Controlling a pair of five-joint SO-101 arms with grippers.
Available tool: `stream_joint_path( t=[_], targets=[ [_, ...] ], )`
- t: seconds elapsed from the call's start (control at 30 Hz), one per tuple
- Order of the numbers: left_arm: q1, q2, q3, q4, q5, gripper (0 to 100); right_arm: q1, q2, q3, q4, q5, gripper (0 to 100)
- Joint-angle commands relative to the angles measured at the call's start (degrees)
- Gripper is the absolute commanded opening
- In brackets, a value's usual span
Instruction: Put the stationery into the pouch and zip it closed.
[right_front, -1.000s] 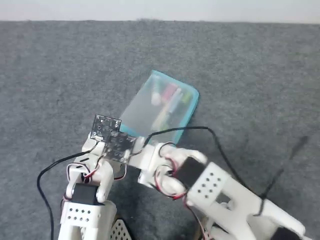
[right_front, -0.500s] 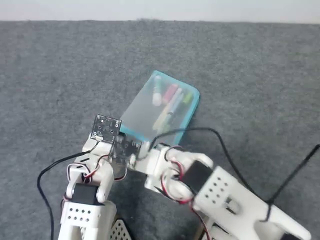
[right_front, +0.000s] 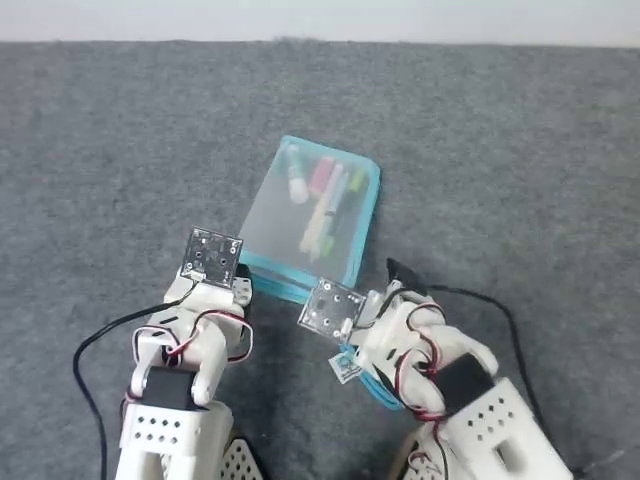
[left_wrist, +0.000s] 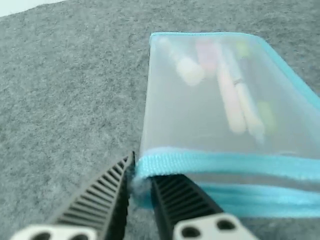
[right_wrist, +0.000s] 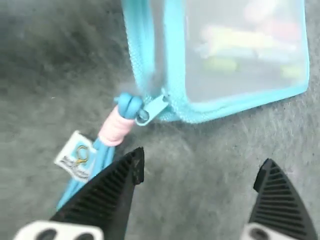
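A translucent pouch (right_front: 300, 215) with teal edging lies flat on the grey mat, with several coloured pens (right_front: 322, 200) inside it. In the left wrist view my left gripper (left_wrist: 141, 186) is shut on the pouch's (left_wrist: 210, 115) near corner, beside the teal zipper band (left_wrist: 225, 165). My right gripper (right_wrist: 195, 192) stands open just off the opposite near corner, with nothing between its fingers. The zipper slider (right_wrist: 152, 107) sits at that corner. Its teal and pink cord (right_wrist: 117, 125) with a paper tag (right_wrist: 75, 156) trails on the mat (right_front: 345, 368).
Grey felt mat (right_front: 500, 150) covers the whole table, with free room on every side of the pouch. A black cable (right_front: 480, 300) runs along the right arm, another (right_front: 100, 340) beside the left arm.
The right arm has pulled back toward the near right and its gripper is off the zipper cord and open. The pouch has swung and shifted left. The left arm stays at the pouch corner.
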Motion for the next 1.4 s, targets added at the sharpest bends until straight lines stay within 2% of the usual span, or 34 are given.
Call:
stream_joint_path(
  t=[0.0,0.27,0.37,0.53,0.73,1.0,1.23,1.37],
  targets=[
    [-0.18,0.26,-4.09,0.09,0.97,1,0.84,-1.19,4.31,-10.33,2.29,34.0],
    [-0.09,0.35,-4.09,-0.09,0.97,1,-0.66,-1.19,9.23,-21.14,5.45,33.9],
    [-0.09,0.35,-4.09,-0.09,0.97,1,-3.21,-1.19,9.49,-21.41,5.45,33.9],
    [-0.09,0.35,-4.09,-0.09,0.97,1,-3.21,-0.04,8.18,-21.23,5.27,33.9],
    [-0.09,0.35,-3.91,-0.09,0.97,1,-3.03,12.97,1.23,-21.85,5.27,33.9],
    [-0.09,0.35,-3.82,0.09,0.97,1,0.04,32.92,-10.2,-30.46,5.19,33.7],
    [0.0,0.53,-3.74,-0.09,0.97,1,-0.04,38.55,-15.74,-31.69,4.92,15.9],
    [0.0,0.53,-3.65,-0.09,0.97,1,-0.13,37.14,-17.85,-31.69,4.22,1.3]
  ],
)
